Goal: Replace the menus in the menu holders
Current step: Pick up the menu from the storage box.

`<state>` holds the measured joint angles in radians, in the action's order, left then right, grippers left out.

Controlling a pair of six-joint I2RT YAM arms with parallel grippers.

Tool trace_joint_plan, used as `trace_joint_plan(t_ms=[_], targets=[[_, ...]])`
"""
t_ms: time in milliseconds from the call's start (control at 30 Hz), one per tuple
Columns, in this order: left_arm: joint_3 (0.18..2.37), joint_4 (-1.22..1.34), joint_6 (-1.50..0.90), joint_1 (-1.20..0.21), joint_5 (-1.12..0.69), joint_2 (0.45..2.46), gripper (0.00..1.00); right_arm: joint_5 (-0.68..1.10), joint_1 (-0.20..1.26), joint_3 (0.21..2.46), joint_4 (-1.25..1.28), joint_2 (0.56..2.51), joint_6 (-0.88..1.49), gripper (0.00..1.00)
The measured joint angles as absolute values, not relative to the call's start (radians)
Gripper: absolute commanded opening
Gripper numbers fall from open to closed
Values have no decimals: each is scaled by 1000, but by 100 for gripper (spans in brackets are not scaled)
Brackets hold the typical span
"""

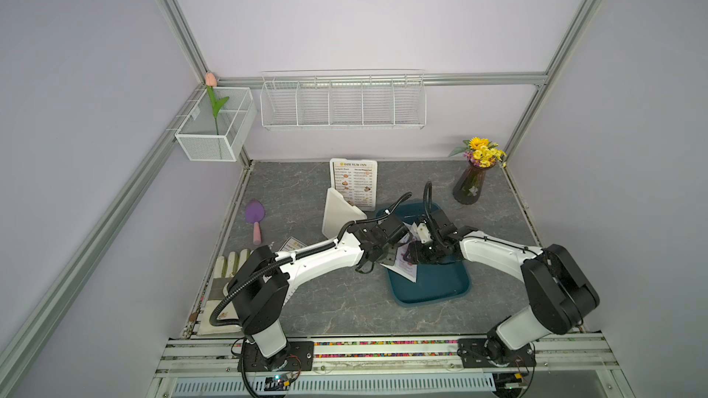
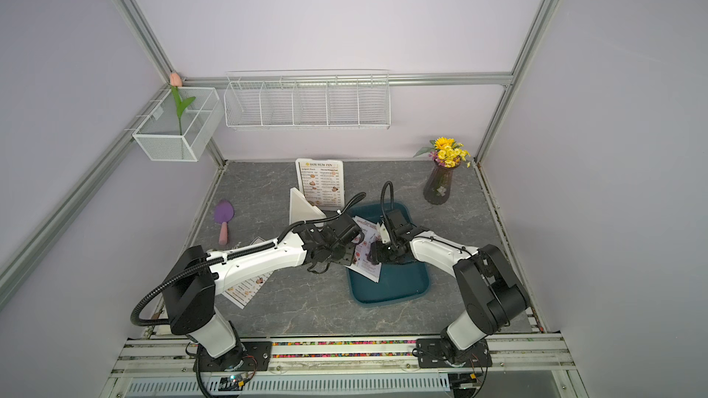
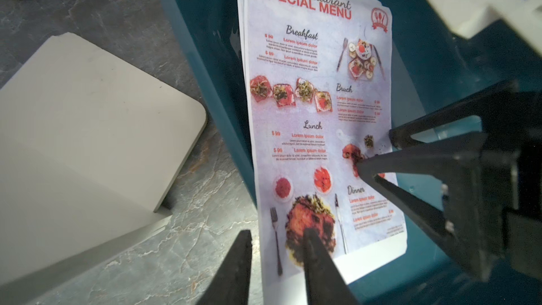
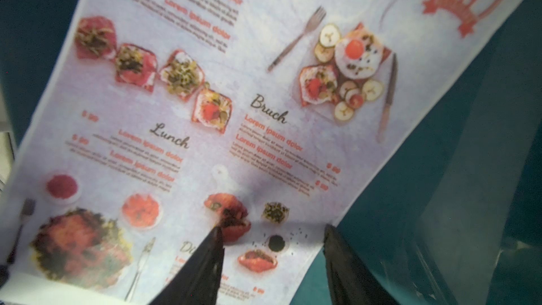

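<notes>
Both arms are working on picking up a new sheet. Two special menu sheets (image 3: 308,107) are lying stacked in the teal tray (image 1: 433,289), near the table's middle. The left gripper (image 3: 278,231) is hovering with its jaws apart across the stack's corner. The right gripper (image 4: 272,227) is straddling a side edge, also parted and pinching nothing. One white holder (image 1: 339,212) is lying back-up at ten o'clock from the tray. The other holder (image 1: 354,181) is standing at eleven, showing a Dim Sum sheet. The next move, I judge, is calling for a pinch on the top sheet alone, then a carry toward the lying holder.
</notes>
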<state>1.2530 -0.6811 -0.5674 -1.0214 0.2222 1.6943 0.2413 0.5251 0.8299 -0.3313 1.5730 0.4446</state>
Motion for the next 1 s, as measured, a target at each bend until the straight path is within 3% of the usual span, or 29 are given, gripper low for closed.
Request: trace_joint_plan(t_ms=[1000], targets=[[1253, -714, -591, -1021, 239, 1701, 20, 241, 525, 830, -331, 1573, 441, 55]])
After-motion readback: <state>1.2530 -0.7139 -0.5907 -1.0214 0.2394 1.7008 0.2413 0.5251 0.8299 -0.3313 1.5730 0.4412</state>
